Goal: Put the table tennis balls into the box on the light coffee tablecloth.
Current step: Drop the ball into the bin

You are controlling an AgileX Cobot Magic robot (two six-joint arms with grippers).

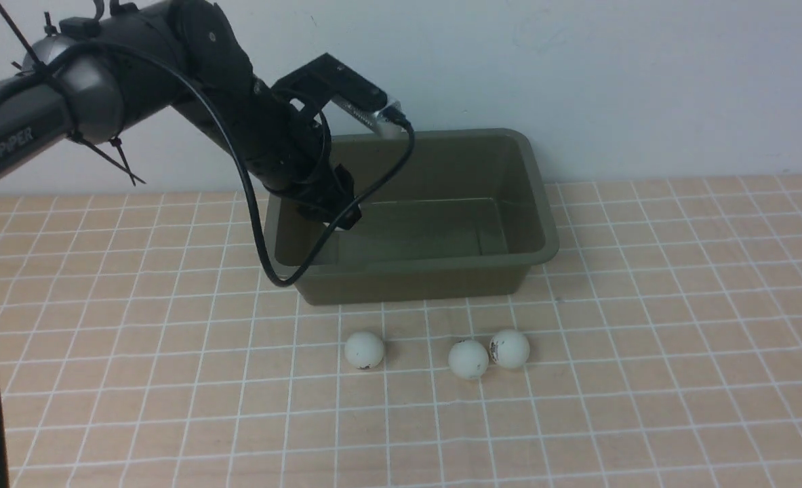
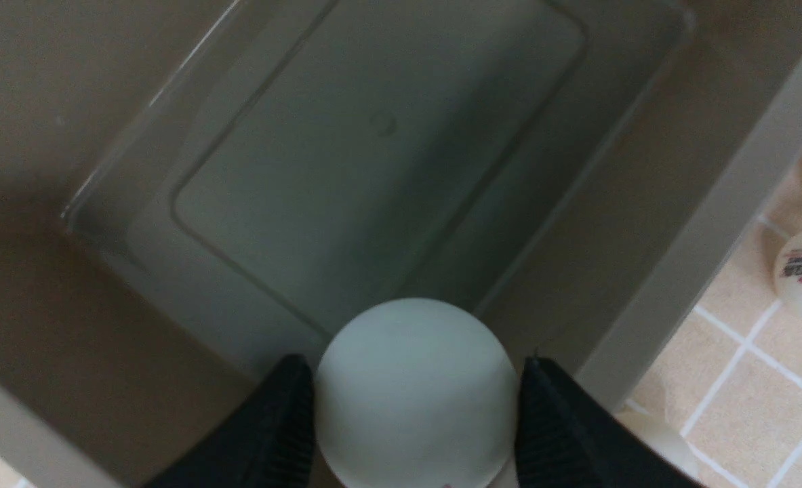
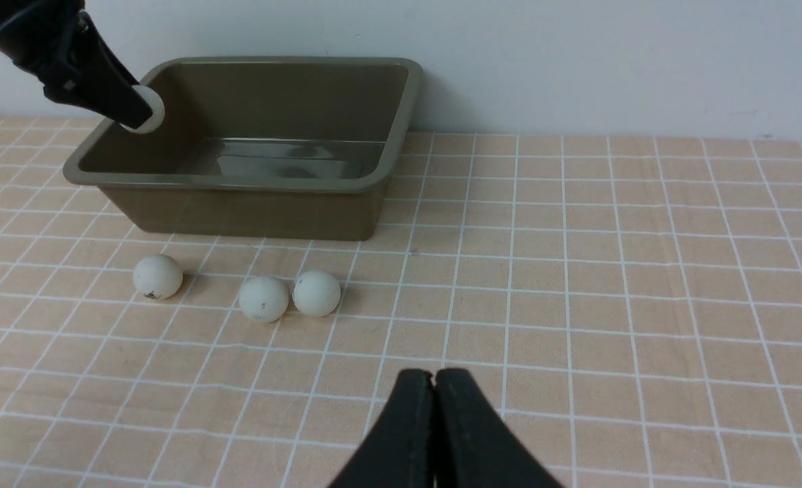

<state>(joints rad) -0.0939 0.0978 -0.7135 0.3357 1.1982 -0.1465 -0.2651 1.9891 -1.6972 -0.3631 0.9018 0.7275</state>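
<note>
Robot lab setup, checked tablecloth (image 1: 678, 379), bare white wall (image 1: 645, 68)

We find the box (image 1: 539, 224) set close to the rear wall (image 1: 645, 81); whether a gap lies behind it we cannot tell. Access from above at its left end is blocked by the left arm (image 1: 258, 129), a looping cable (image 1: 251, 203) and the left gripper (image 2: 415, 362), clamped on the held ball (image 2: 414, 420). The box's right half stands open from above.

On the tablecloth (image 1: 678, 352), just before the box's front wall, lie the left ball (image 1: 365, 350), then a passable gap, then the middle ball (image 1: 468, 359) touching the right ball (image 1: 510, 348). Cloth right of the box and nearer us is unobstructed. The right gripper (image 3: 433, 379), jaws together, hangs over open cloth, well apart from the balls.
</note>
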